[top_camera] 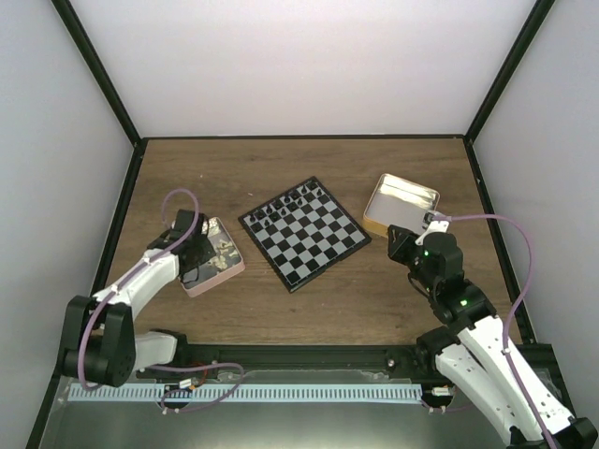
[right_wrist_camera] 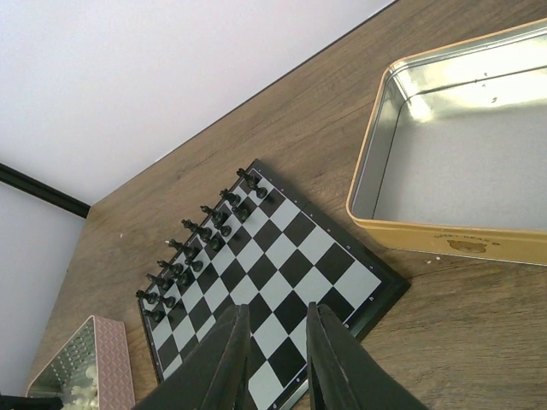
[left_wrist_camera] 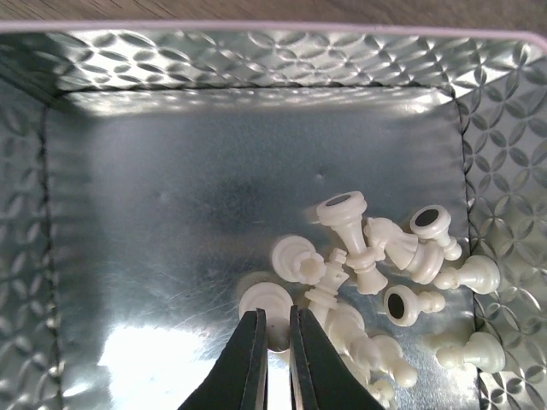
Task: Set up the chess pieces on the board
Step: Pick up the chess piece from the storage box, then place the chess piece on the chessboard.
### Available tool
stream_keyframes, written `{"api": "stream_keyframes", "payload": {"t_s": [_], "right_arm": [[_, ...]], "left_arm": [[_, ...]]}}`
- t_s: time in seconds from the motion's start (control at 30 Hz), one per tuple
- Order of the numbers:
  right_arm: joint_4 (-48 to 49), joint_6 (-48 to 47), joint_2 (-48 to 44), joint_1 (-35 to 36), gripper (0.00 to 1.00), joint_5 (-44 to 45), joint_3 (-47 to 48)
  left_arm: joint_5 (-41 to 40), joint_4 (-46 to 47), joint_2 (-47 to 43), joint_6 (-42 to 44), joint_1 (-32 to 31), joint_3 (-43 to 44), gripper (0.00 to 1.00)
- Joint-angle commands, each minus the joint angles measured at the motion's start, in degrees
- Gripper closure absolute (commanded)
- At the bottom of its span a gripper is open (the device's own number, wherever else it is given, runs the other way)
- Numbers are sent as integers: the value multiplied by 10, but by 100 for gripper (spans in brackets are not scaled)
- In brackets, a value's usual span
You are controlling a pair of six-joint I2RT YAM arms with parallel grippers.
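Pinching one white piece with the left gripper, nearly shut (right gripper narrowly parted, empty), calling for a straight lift clear of neighbouring pieces.

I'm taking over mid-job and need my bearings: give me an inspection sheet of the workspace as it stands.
Surface: wooden table, no spills seen.
Job's things: board set diagonally at centre; cream pieces heaped in the pink tin, none on the board.
Clutter: black pieces in rows along the board's far side; gold tin to its right, empty.
Grippers: left gripper inside the pink tin, shut, apparently on one cream piece; right gripper open, holding nothing.
Cables: purple cable looped over each arm, off the board.
Surroundings: white walls, black frame.
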Motion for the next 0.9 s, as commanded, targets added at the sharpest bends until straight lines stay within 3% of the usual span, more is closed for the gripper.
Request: {"api": "stream_keyframes", "payload": {"t_s": [0.0,0.17,0.4,0.57,0.87], "right_arm": [[7,5,-7,3,80,6,-5],[11,10,-8,3,80,5,-5],[12,21,-13,3,80,20,-7],[15,25,-10,2,80,24,-8],[17,23,-3,2,80,28,-13]], "left_arm": [[-37,-34,-49,-7,3,13,96],[-42,-54,-96,-10,2,26,96],[62,-31,-118,30,-27,72,96],[108,-2,-99,40,-86,112,96],[77,6,37,55,-241,193,96]]}}
